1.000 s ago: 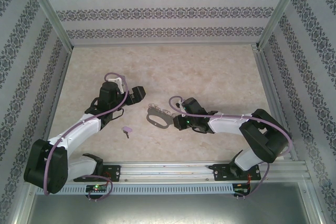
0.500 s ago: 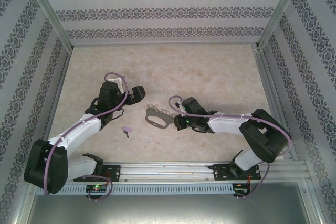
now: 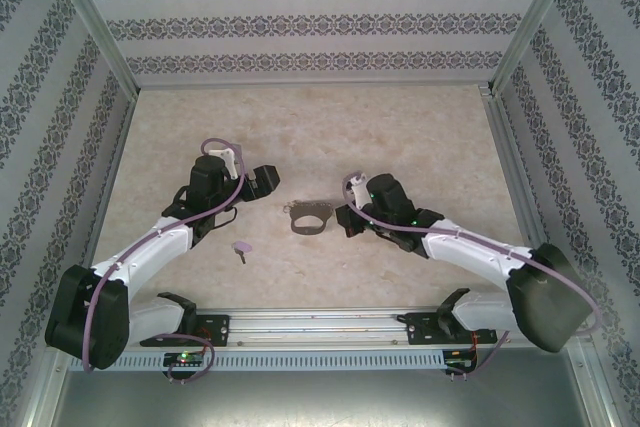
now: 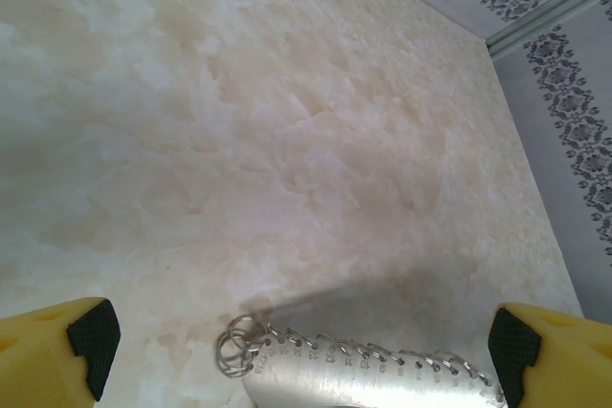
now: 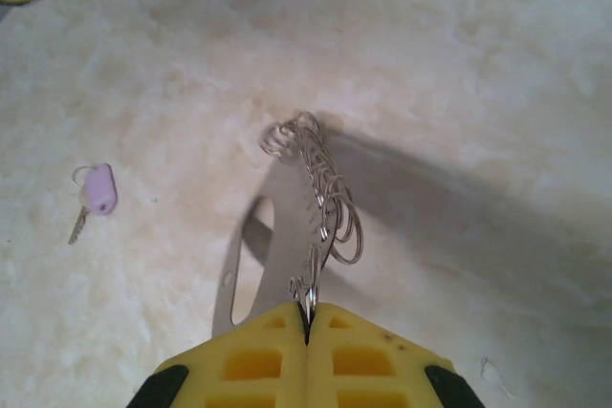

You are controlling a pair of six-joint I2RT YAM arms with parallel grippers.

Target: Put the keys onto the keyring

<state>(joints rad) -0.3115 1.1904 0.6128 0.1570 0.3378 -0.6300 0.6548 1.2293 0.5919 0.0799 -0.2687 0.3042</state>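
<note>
Grey metal keyring (image 5: 285, 236) is pinched in the right gripper's (image 5: 308, 320) fully closed jaws; left gripper (image 3: 264, 179) gapes wide, holding nothing. Lilac key (image 3: 242, 247) lies near-left of the keyring.

table (image 3: 400, 137): beige, marbled | lying on it: small lilac key (image 3: 241, 247), near-left

Noted a small lilac-purple round-headed key (image 5: 98, 188), a shiny grey metal oval keyring (image 4: 363, 384), a cream marbled tabletop (image 3: 400, 137), white walls (image 3: 300, 22) striped with dark floral bands, and yellow, black-padded fingers (image 4: 38, 346) on the left gripper (image 4: 301, 346).
</note>
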